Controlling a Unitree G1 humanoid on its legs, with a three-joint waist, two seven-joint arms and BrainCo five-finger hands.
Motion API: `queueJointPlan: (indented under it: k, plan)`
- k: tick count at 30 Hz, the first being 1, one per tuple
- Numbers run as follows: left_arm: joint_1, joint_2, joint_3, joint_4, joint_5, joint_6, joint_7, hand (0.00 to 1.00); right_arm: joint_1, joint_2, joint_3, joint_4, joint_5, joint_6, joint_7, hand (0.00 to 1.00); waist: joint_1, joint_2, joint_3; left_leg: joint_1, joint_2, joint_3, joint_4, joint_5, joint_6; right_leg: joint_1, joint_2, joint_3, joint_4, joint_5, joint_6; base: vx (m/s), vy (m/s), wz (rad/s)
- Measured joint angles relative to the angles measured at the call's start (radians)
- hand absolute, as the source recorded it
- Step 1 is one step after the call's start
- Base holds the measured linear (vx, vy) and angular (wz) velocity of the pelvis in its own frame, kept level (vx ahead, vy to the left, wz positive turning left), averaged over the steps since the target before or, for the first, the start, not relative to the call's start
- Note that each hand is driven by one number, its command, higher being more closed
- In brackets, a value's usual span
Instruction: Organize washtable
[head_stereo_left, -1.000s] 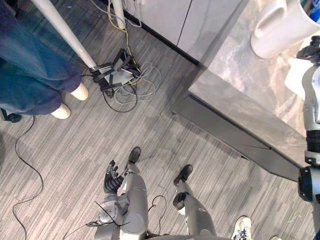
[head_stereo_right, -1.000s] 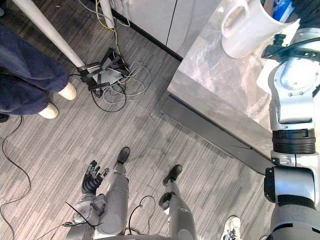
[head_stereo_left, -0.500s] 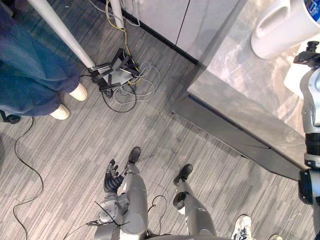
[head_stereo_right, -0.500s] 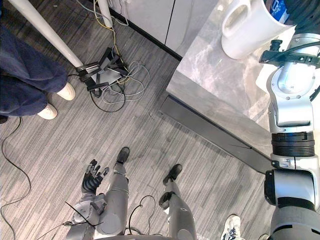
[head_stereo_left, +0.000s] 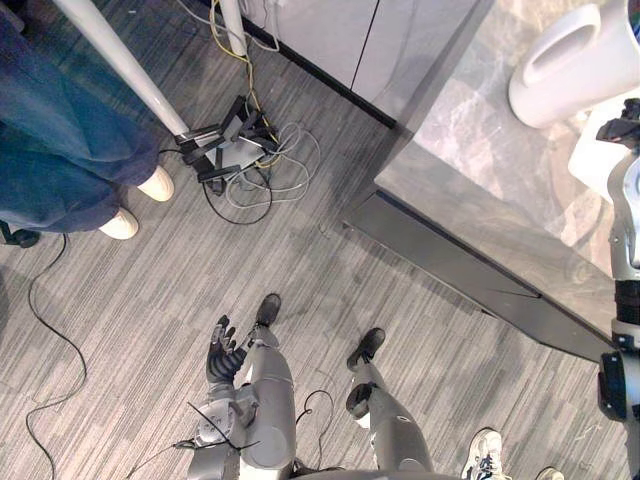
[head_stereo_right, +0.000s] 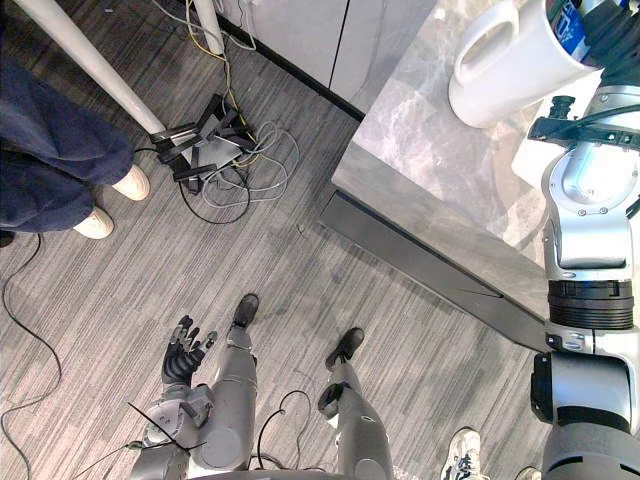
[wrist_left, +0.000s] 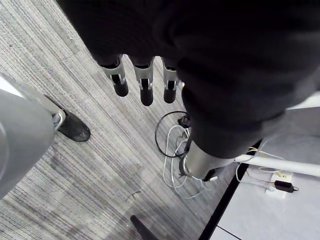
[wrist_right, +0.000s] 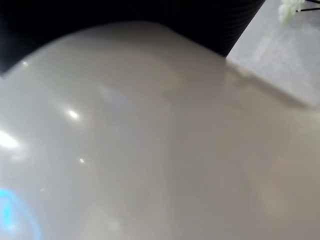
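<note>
The left hand (head_stereo_left: 224, 356) hangs low near the floor (head_stereo_left: 120, 330), fingers loose, holding nothing. The right hand (head_stereo_right: 612, 32) is up against the white jug (head_stereo_right: 505, 65) at the marble washtable (head_stereo_right: 430, 160); its grip I cannot tell.

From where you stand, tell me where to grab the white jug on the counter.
Probably the looped handle on the white jug, approached from the counter's floor-side edge: the loop faces that way, with an open slot for fingers.

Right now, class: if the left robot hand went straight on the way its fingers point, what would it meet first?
Probably the grey floor: the left robot hand hangs open, fingers aimed down at it, nothing between.
</note>
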Motion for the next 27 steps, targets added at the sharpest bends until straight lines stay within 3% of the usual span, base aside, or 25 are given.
queueJointPlan:
  k: [13,14,27]
  plan:
    - [0.0,-0.001,0.0,0.0,0.0,0.0,0.0,0.0,0.008,0.005,-0.003,-0.012,0.0,0.005,-0.001,1.0,0.0,0.0,0.0,0.0,0.014,0.001,-0.001,-0.003,0.003,-0.002,0.014,0.0,0.0,0.0,0.0,0.0,0.0,0.0]
    - [0.0,-0.001,0.0,0.0,0.0,0.0,0.0,0.0,0.008,0.005,-0.004,-0.012,0.0,0.005,-0.001,0.0,0.0,0.0,0.0,0.0,0.014,0.001,-0.002,-0.003,0.003,-0.002,0.012,-0.002,0.0,0.0,0.0,0.0,0.0,0.0]
    - [0.0,-0.009,0.001,-0.001,0.0,0.0,0.0,0.0,0.008,0.013,-0.05,-0.02,0.0,0.015,-0.018,0.0,0.0,0.001,-0.001,0.007,0.002,0.004,-0.001,0.0,-0.001,0.007,-0.005,-0.02,0.0,0.0,0.0,0.0,0.0,0.0]
